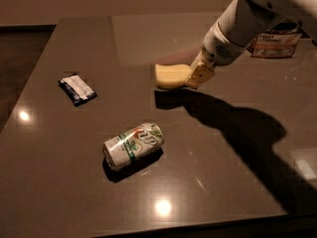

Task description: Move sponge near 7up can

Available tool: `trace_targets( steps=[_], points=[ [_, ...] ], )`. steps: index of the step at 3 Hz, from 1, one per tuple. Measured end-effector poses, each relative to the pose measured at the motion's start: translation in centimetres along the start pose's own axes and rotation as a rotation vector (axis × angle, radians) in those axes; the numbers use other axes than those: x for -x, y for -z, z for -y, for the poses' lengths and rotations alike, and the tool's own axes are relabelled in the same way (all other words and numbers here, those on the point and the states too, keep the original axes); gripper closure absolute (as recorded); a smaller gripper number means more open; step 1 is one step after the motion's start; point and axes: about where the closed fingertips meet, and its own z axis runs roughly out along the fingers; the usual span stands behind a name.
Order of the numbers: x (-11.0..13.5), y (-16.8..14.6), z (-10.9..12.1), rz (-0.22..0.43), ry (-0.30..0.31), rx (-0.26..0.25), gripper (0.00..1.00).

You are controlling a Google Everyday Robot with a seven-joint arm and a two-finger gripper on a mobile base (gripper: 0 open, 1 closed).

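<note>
The gripper (197,77) is in the upper middle of the frame, a little to the right of the centre. It comes down at a slant from the white arm (240,21), which enters from the upper right corner. Its tan pincer is clamped on the right end of the sponge (171,76). The sponge is a pale yellow block and lies almost level, with its free end pointing to the left. Its dark shadow falls on the table (59,152) just below it and apart from it, so the sponge seems to be held a little above the surface.

The 7up can (133,145) lies on its side in the lower middle of the frame, left of the centre. It is tilted, with the right end higher in the picture. It is well apart from the sponge, below it and somewhat to the left.

A dark blue-and-white packet (77,89) lies flat at the left of the frame. A printed bag (275,37) stands at the upper right, partly behind the arm. The table is dark and glossy, with some bright light spots on it.
</note>
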Motion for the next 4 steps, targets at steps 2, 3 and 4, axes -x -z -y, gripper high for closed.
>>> trace_targets(
  steps=[2,3,4],
  points=[
    [-3.0,-0.5,-7.6,-0.030,0.064,0.040,0.96],
    [-3.7,-0.8,-8.8,-0.043,0.077,0.048,0.74],
    [-4.1,-1.4,-9.4,-0.050,0.083,0.054,0.50]
  ],
)
